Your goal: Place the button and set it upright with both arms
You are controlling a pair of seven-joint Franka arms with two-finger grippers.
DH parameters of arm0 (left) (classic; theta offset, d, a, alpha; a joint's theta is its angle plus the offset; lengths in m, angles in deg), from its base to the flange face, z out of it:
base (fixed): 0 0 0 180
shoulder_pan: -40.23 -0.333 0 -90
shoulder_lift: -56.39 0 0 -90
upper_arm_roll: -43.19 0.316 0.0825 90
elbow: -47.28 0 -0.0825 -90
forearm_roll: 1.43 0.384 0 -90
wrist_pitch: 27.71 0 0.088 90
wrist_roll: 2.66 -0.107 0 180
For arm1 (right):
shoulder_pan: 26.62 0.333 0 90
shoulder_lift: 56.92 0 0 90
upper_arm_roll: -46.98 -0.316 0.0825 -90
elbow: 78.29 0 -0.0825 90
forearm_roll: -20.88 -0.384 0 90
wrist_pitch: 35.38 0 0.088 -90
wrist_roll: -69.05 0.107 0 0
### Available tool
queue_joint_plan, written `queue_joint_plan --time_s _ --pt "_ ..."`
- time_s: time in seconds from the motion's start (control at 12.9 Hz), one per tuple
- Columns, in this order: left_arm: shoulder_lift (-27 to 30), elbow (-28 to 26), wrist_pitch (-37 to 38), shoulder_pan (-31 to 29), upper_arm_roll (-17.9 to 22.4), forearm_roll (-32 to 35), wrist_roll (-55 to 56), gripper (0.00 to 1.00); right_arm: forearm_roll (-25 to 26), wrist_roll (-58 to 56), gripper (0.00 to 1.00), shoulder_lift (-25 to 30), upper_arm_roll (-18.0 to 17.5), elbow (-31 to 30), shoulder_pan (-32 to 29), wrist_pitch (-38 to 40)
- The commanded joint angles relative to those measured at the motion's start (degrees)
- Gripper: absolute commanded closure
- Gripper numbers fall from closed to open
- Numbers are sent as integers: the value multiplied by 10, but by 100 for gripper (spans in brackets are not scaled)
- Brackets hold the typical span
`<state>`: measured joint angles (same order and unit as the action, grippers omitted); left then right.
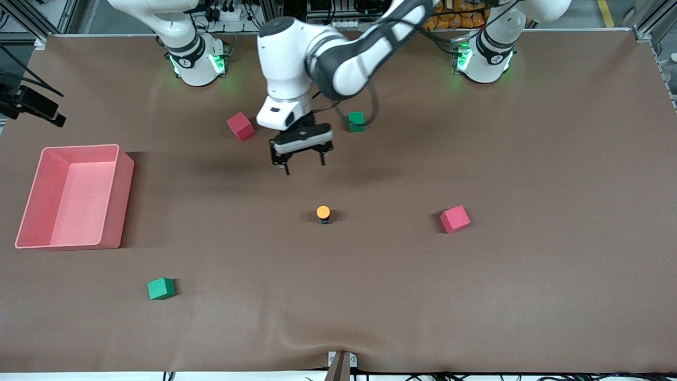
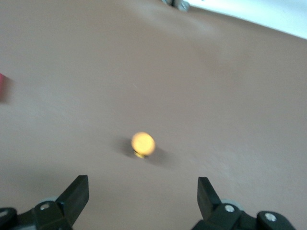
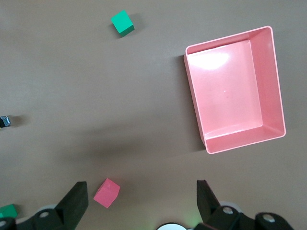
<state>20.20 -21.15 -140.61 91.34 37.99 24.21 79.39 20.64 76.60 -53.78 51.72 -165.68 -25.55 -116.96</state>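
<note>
The button (image 1: 323, 213) stands upright on the brown table, orange cap up, near the middle. In the left wrist view it (image 2: 143, 143) is ahead of the fingertips, apart from them. My left gripper (image 1: 305, 167) hangs open and empty over bare table between the button and the cubes by the bases; its fingers are spread wide in the left wrist view (image 2: 141, 187). My right gripper (image 3: 141, 189) is open and empty, held high over the right arm's end of the table, and the arm waits. It is at the left edge of the front view.
A pink bin (image 1: 124, 196) sits at the right arm's end and shows in the right wrist view (image 3: 240, 135). Red cubes (image 1: 240, 126) (image 1: 455, 218) and green cubes (image 1: 356, 121) (image 1: 161, 288) lie scattered around.
</note>
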Motion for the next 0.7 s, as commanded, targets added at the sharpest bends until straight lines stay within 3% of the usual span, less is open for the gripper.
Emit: queue_joint_plan --time_s 0.0,0.39,0.62 --pt "80 -24 76 -55 -5 -62 -135 0 -1 -8 0 -3 -8 9 -12 8" --pt "176 -24 196 -147 -9 -109 -264 0 -1 -8 0 -3 -8 9 -12 9" --pt "225 -27 263 -217 -9 -142 -454 0 -2 -8 0 -3 -8 9 -12 7"
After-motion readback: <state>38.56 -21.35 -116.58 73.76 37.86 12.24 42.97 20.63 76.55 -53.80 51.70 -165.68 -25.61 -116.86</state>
